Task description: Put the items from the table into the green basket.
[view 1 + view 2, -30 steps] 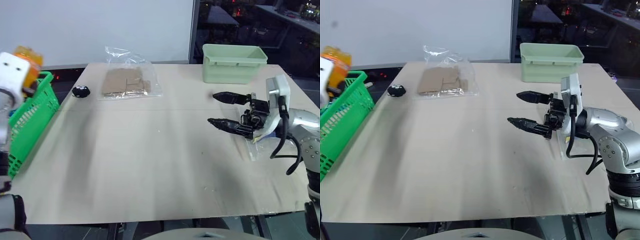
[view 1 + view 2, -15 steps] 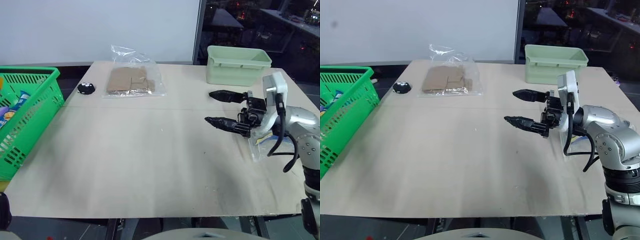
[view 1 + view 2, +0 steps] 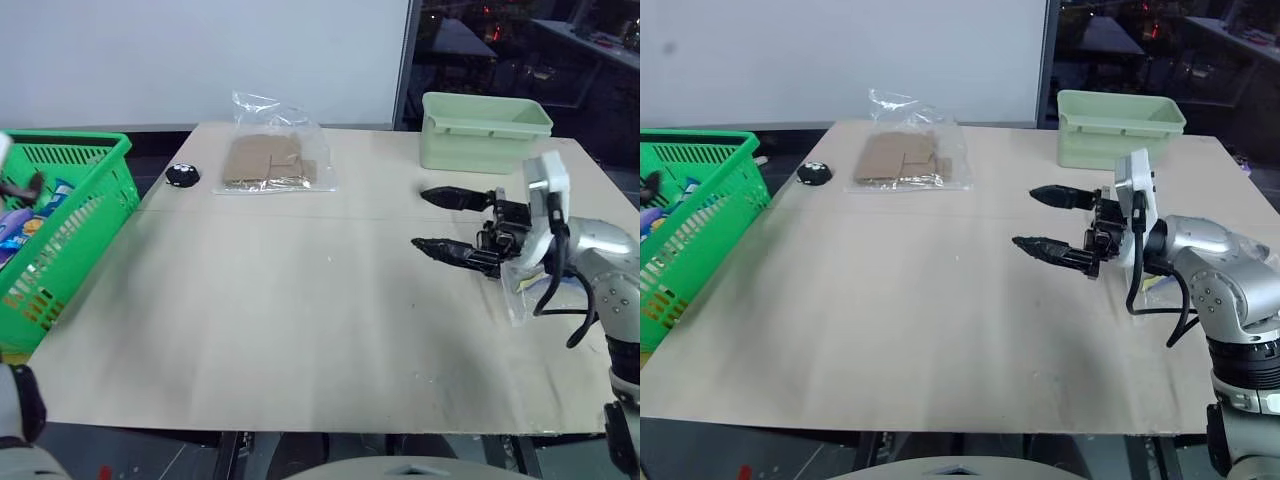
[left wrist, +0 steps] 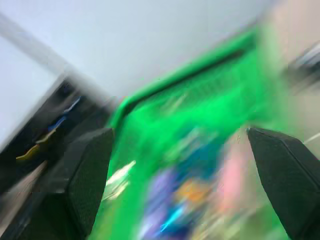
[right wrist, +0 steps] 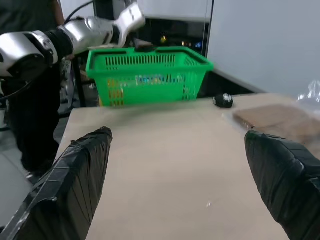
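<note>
- We see the pale wood surface (image 3: 300, 330).
- The green basket (image 3: 60, 240) stands at our left edge, colourful packets inside.
- The bag of brown contents (image 3: 268, 162) lies far across.
- Right pincer (image 3: 435, 220) gapes empty.
- Left pincer (image 4: 182, 165) is released above the basket.

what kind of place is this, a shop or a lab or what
Most likely a lab or office set up for robot trials, not a shop. A table stands before a plain white wall panel, beside a dark glass partition, with a green basket, a mint tub, a bag of brown pieces and a small black object.
</note>
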{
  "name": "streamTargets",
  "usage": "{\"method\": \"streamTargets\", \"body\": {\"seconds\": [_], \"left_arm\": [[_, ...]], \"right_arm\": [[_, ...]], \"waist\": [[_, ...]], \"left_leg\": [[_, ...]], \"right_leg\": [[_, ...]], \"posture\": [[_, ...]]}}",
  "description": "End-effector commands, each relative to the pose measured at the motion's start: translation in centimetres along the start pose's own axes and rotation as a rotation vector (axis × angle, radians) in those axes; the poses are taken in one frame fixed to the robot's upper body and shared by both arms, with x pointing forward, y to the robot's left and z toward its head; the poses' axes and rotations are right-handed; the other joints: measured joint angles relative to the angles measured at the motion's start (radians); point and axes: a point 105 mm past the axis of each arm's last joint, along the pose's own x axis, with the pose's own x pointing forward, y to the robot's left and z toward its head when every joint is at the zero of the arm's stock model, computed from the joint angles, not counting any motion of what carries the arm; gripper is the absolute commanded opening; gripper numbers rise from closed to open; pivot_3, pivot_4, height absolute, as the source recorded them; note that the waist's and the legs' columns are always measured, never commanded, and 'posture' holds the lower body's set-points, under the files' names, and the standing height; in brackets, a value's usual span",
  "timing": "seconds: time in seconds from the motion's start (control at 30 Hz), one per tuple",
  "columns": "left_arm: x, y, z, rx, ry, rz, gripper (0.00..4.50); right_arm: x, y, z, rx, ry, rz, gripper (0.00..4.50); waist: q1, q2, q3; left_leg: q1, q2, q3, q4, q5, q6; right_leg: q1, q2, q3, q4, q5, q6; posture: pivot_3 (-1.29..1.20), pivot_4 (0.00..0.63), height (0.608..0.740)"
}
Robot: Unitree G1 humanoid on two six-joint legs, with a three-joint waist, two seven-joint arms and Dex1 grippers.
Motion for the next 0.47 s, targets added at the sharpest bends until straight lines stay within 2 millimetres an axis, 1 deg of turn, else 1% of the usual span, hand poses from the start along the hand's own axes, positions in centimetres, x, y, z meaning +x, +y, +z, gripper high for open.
{"method": "streamTargets", "body": {"seconds": [0.03, 0.07, 0.1, 0.17, 0.27, 0.33, 0.37, 0.47], "left_arm": [[-1.3, -5.5, 3.5, -0.101, -0.217, -0.257, 4.41], [-2.3, -8.8, 3.4, -0.129, -0.243, -0.375, 4.41], [-3.2, -10.8, 3.3, -0.153, -0.254, -0.448, 4.41], [-5.0, -15.6, 1.9, -0.199, -0.212, -0.570, 4.41], [-7.5, -20.6, 0.8, -0.225, -0.190, -0.681, 4.41], [-8.5, -23.0, 0.3, -0.270, -0.167, -0.714, 4.41], [-8.9, -24.0, -0.1, -0.262, -0.158, -0.734, 4.41], [-9.6, -25.5, -1.1, -0.248, -0.136, -0.757, 4.41]], "right_arm": [[-1.1, -0.7, -1.7, -0.045, 0.072, -0.070, 4.50], [-1.5, -1.1, -3.0, -0.043, 0.104, -0.115, 4.50], [-1.8, -1.4, -3.9, -0.043, 0.125, -0.144, 4.50], [-2.7, -1.3, -6.7, -0.045, 0.195, -0.193, 4.50], [-3.4, -0.9, -9.6, -0.073, 0.247, -0.256, 4.50], [-3.4, -0.8, -11.1, -0.105, 0.266, -0.318, 4.50], [-3.4, -0.9, -11.7, -0.110, 0.269, -0.358, 4.50], [-3.3, -0.6, -12.9, -0.113, 0.264, -0.403, 4.50]], "waist": [[-0.005, 0.000, 0.000], [-0.013, 0.000, 0.000], [-0.017, 0.000, 0.000], [-0.027, 0.000, -0.001], [-0.028, 0.001, 0.000], [-0.028, 0.002, 0.000], [-0.030, 0.003, -0.001], [-0.034, 0.005, 0.000]], "left_leg": [[0.000, 0.000, 0.001, 0.000, 0.000, 0.000], [0.000, 0.000, 0.002, 0.000, 0.000, 0.000], [0.000, 0.000, 0.002, 0.000, 0.000, 0.000], [0.001, 0.000, 0.003, 0.000, 0.000, 0.000], [0.001, 0.001, 0.002, 0.000, 0.000, 0.000], [0.002, 0.001, 0.001, 0.000, 0.000, 0.001], [0.003, 0.001, 0.001, 0.000, 0.000, 0.001], [0.011, 0.001, 0.002, 0.000, 0.000, 0.000]], "right_leg": [[0.000, 0.000, 0.001, 0.000, 0.000, 0.000], [0.000, 0.000, 0.002, 0.000, 0.000, 0.000], [-0.001, 0.000, 0.003, 0.000, 0.000, 0.000], [-0.001, 0.000, 0.004, 0.001, 0.000, 0.000], [-0.001, 0.001, 0.004, 0.003, 0.000, 0.000], [-0.001, 0.003, 0.004, 0.004, 0.000, 0.000], [-0.001, 0.003, 0.005, 0.004, 0.000, 0.000], [0.005, 0.003, 0.007, 0.004, 0.000, 0.000]], "posture": [[0.03, 0.000, 0.740], [0.03, 0.000, 0.740], [0.03, 0.000, 0.740], [0.03, 0.000, 0.740], [0.03, 0.000, 0.740], [0.02, 0.000, 0.740], [0.01, 0.000, 0.740], [0.01, 0.000, 0.740]]}}
